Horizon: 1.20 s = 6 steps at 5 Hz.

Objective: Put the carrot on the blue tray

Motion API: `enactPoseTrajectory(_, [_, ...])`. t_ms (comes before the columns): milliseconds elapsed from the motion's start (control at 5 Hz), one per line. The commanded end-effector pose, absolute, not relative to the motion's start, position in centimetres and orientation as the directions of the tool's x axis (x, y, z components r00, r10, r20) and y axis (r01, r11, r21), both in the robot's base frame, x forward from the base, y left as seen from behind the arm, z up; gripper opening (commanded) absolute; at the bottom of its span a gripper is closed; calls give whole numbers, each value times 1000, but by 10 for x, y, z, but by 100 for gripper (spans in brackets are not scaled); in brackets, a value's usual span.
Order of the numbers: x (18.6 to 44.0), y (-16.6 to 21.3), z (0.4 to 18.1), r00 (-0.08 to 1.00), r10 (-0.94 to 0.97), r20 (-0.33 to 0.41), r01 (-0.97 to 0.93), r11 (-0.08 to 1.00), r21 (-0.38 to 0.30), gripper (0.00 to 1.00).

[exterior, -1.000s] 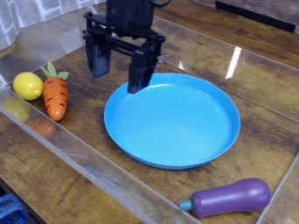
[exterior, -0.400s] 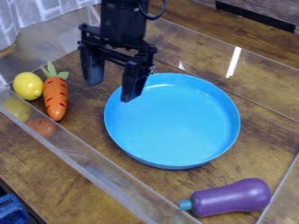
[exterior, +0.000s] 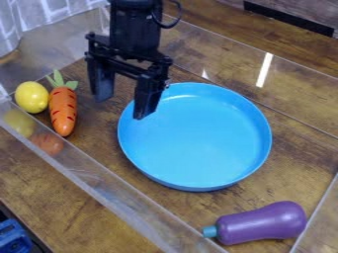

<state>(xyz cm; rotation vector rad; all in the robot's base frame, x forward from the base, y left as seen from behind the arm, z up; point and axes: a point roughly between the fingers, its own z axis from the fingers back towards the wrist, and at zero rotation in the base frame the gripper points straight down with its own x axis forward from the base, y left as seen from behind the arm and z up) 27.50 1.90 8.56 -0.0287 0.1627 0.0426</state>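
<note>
A black, two-fingered robotic claw point(exterior: 125, 87) is seen spread wide with nothing held between its fingers, poised over the wooden table point(exterior: 79, 204) between the carrot and the tray; over the last second it has been carried slightly to the left of the picture and a little lower, a small shift by which it has been brought nearer the vegetable to be fetched, so that an approach appears to be under way, though further travel and a descent are still called for before any grip can be made

To the left of the claw, untouched, the small, tapered orange toy carrot with a yellow-green leafy top point(exterior: 62, 108) is shown lying on the table, its leafy end pointed toward the far side, its place unchanged; just beside it is set a round yellow toy lemon point(exterior: 32, 97), which could be nudged if the fingers are lowered off line

On the other side, the large, round, bright-blue plastic tray with a shallow rim point(exterior: 195, 135) is left where it was, with no carrot on it, its far left edge close to the claw in this view, while a glossy purple toy eggplant point(exterior: 260, 223) is pictured near the lower right corner, well apart from the carrot and not needed for the task
</note>
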Motion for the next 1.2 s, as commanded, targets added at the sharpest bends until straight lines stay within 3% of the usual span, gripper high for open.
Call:
enactPoseTrajectory(0, [278, 27, 91, 990, 65, -129, -69, 997, -27, 100])
enactPoseTrajectory(1000, [268, 45, 82, 985, 127, -116, -132, 991, -37, 100])
